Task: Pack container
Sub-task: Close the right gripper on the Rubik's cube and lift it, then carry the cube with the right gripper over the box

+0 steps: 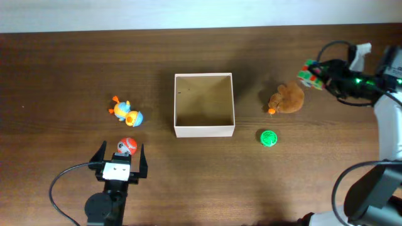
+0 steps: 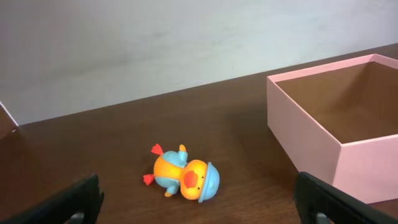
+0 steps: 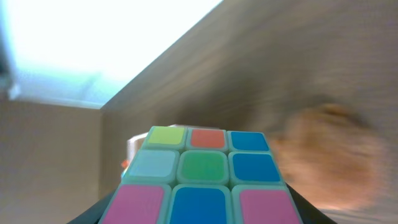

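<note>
The container (image 1: 204, 131) sits open and empty at the centre of the overhead view, flat on the desk (image 1: 63, 75).

The step in hand looks to be bringing the first toy over. At the upper right of the frame, the right claw (image 1: 316, 73) is pinching a puzzle cube (image 1: 309, 74) clear of the desk. To do this well:

- Travel leftward high enough to pass over the brown plush (image 1: 287, 99), which lies between the cube and the box.
- Clear the box's right-hand wall and stop above the middle of the tan floor.
- Lower, and only then let go, so the cube does not catch the thin rim.

A green ball (image 1: 268, 137) lies near the box's lower right corner.

At the lower left, the left claw (image 1: 120, 154) is spread wide. From above, a red-and-white ball (image 1: 127, 146) shows between its fingers, and a duck toy (image 1: 124, 112) lies beyond it. This claw would best hold off while the right arm works over the box.
</note>
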You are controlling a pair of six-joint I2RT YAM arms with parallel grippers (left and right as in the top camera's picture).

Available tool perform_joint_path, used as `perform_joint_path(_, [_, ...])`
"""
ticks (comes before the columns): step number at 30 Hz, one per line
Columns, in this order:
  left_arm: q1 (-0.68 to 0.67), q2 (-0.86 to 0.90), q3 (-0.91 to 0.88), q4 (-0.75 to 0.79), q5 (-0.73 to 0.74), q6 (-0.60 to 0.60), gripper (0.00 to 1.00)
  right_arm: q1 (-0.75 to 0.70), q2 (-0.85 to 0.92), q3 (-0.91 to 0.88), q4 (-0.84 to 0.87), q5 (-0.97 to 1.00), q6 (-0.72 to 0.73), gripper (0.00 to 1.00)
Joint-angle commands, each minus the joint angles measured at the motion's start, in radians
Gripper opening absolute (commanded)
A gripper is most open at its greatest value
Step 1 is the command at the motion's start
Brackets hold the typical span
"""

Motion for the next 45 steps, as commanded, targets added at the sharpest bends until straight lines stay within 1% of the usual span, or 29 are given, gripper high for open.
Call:
perform_joint_path(1, [0.004, -0.009, -0.005, -0.002, 0.007, 0.013, 0.99, 0.11, -0.054, 0.021, 0.013, -0.142, -0.038, 0.57])
perform_joint_path(7, [0.004, -0.009, -0.005, -0.002, 0.007, 0.013, 0.99, 0.339, -0.067, 0.021, 0.106, -0.128, -0.047, 0.56])
perform_joint_path(10, [0.004, -0.009, -0.005, -0.002, 0.007, 0.013, 0.99, 0.459, -0.067, 0.021, 0.154, -0.041, -0.019, 0.56])
perform_joint_path(12, [0.004, -0.009, -0.005, -0.002, 0.007, 0.013, 0.99, 0.542, -0.067, 0.021, 0.179, 0.051, -0.017, 0.56])
perform_joint_path(16, [0.004, -0.009, -0.005, -0.002, 0.007, 0.013, 0.99, 0.702, -0.067, 0.021, 0.191, 0.356, -0.008, 0.57])
perform_joint_path(21, [0.004, -0.009, -0.005, -0.002, 0.007, 0.013, 0.99, 0.85, -0.054, 0.021, 0.191, 0.791, 0.067, 0.58])
perform_joint_path(25, [0.004, -0.009, -0.005, -0.002, 0.007, 0.013, 0.99, 0.909, -0.026, 0.021, 0.209, 1.022, 0.125, 0.62])
perform_joint_path(27, [0.004, -0.009, -0.005, -0.002, 0.007, 0.013, 0.99, 0.921, -0.008, 0.021, 0.221, 1.086, 0.146, 0.62])
perform_joint_path(31, [0.004, -0.009, -0.005, -0.002, 0.007, 0.013, 0.99, 0.919, 0.045, 0.021, 0.251, 1.127, 0.149, 0.62])
perform_joint_path(37, [0.004, -0.009, -0.005, -0.002, 0.007, 0.013, 0.99, 0.914, 0.107, 0.021, 0.254, 1.102, 0.166, 0.62])
perform_joint_path(41, [0.004, -0.009, -0.005, -0.002, 0.007, 0.013, 0.99, 0.926, 0.107, 0.021, 0.254, 1.029, 0.161, 0.68])
perform_joint_path(45, [0.004, -0.009, -0.005, -0.002, 0.007, 0.013, 0.99, 0.944, 0.107, 0.021, 0.249, 0.978, 0.159, 0.7])
